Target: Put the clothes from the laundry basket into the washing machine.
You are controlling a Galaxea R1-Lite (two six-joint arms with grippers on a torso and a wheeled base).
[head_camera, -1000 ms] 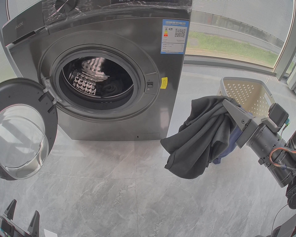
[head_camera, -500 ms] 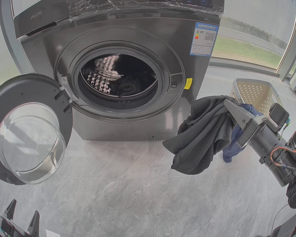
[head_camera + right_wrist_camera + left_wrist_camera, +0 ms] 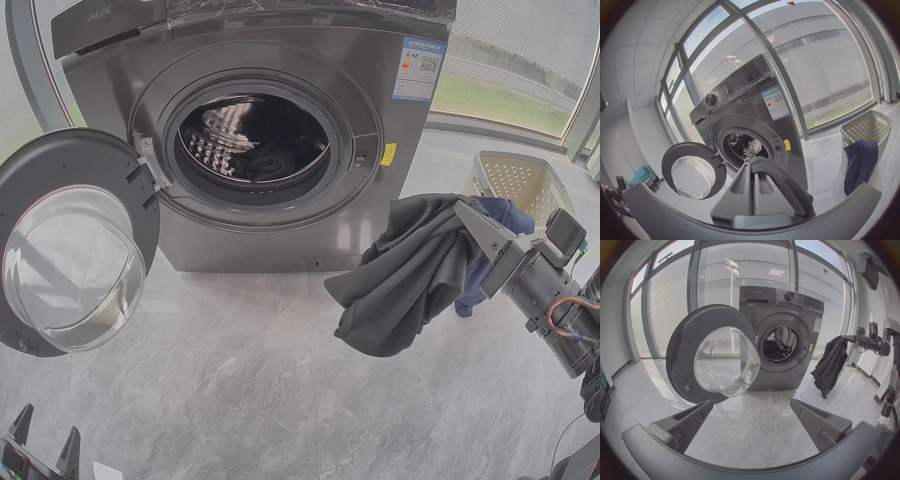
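— Pincers first: how were they?
— Left pincer [image 3: 753, 415] sat low and nearest, its jaws wide apart, holding nothing. Right pincer [image 3: 464, 212] was clamped on a dark grey garment [image 3: 400, 281], which hung in the air above the floor [image 3: 250, 387].
— And the other clothes?
— A blue garment [image 3: 861, 165] hung over the rim of the laundry basket [image 3: 868, 125], which stood on the floor beside the washing machine [image 3: 262, 244], near the window [image 3: 512, 94]. Farther back, the machine's door [image 3: 75, 250] stood swung open on the left, and dark clothing [image 3: 272, 165] lay inside the drum [image 3: 219, 150].
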